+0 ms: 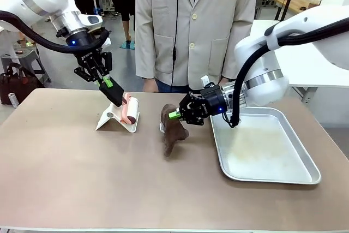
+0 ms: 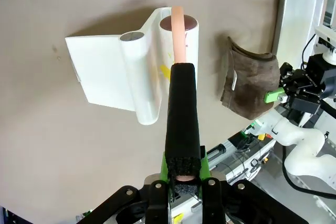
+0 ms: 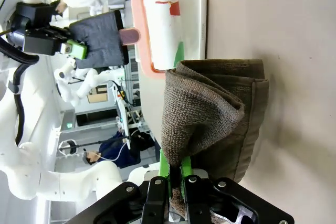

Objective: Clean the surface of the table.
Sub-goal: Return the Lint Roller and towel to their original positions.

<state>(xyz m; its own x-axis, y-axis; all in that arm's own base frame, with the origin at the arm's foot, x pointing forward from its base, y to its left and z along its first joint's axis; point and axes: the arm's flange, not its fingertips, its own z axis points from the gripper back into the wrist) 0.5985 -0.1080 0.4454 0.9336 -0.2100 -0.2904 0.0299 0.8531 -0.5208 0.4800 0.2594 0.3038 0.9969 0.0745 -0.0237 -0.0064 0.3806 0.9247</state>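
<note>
Brown table [image 1: 65, 189] carries a metal tray [image 1: 272, 175]; left gripper [image 1: 112, 88] clamps a lint roller's handle [image 2: 181, 124], right gripper [image 1: 175, 114] pinches a brown cloth [image 1: 173, 132].

One brown table [image 1: 65, 184] carries one lint roller [image 1: 130, 108] with its one white stand [image 1: 112, 118], one brown cloth [image 1: 173, 132] and one silver tray [image 1: 262, 154]. Two robot grippers, left [image 1: 109, 87] and right [image 1: 175, 115], and one person [image 1: 193, 25] complete the count.

Wide matte brownish-taupe table [image 1: 65, 178]
</note>
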